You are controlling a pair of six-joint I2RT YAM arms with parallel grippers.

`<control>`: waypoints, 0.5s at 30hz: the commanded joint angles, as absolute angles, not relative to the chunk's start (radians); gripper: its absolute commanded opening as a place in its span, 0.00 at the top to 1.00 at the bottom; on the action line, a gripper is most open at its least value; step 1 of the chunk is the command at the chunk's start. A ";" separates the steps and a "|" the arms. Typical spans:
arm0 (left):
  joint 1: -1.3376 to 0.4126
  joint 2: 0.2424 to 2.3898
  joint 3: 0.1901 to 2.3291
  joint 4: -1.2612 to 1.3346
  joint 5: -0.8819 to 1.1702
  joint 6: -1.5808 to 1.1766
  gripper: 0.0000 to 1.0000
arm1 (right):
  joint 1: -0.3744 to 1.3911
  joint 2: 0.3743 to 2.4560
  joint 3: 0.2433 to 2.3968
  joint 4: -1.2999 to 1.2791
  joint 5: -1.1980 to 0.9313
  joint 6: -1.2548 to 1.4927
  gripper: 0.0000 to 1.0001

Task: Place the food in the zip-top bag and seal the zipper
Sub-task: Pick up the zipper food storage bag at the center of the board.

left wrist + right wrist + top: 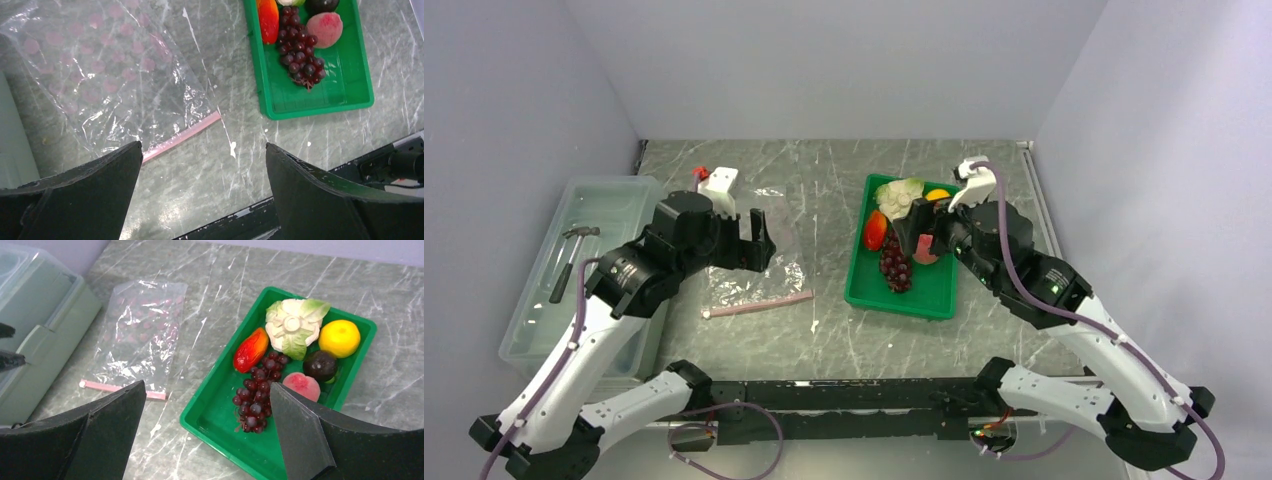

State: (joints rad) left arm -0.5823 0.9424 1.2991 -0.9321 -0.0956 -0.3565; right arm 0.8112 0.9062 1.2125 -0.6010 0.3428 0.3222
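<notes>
Nothing is in the bag (107, 75) yet, so the step in hand looks like opening its mouth and picking the first piece.

Along the left edge of the table stands a plastic bin (614, 195) with a hammer (570, 256) in it, which plays no part. The bag lies flat left of centre, with its pink zipper (182, 135) toward the near edge. The left gripper (203, 147) hangs over it with its jaws wide apart and nothing between them. It would do well to pinch only the upper layer just behind the strip and lift gently. Grabbing both layers would keep the mouth closed, and the thin plastic will likely slide on the smooth table.

The right gripper (207, 386), also spread wide and empty, hangs over the green tray (924, 300), which sits right of centre. It would do well to come straight down on a single piece and keep clear of the tray wall.

In the left wrist view, the zipper runs slantwise from behind the left finger out into the gap. Most of the bag lies beyond that finger, so the jaws sit off to the strip's right end.

In the right wrist view, the grapes (257, 397) lie between the fingers and nearest the tips, with the pink peach (301, 385) touching them. The red piece (251, 349), the leafy vegetable (295, 326), a dark round fruit (320, 365) and the orange fruit (340, 337) lie further back, toward the tray's far corners.
</notes>
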 commanded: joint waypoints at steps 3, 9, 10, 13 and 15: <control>-0.586 0.935 1.251 -0.880 -0.011 -0.315 0.01 | 0.812 0.894 1.215 -0.610 0.413 0.286 0.00; -0.586 0.975 1.226 -0.857 0.027 -0.314 0.01 | 0.811 0.873 1.218 -0.643 0.438 0.282 0.00; -0.586 0.980 1.224 -0.859 0.015 -0.319 0.01 | 0.811 0.866 1.208 -0.635 0.447 0.282 0.00; -0.586 0.991 1.229 -0.869 0.002 -0.322 0.01 | 0.812 0.862 1.191 -0.620 0.437 0.282 0.00; -0.586 0.993 1.230 -0.876 0.002 -0.329 0.01 | 0.811 0.881 1.195 -0.623 0.402 0.284 0.00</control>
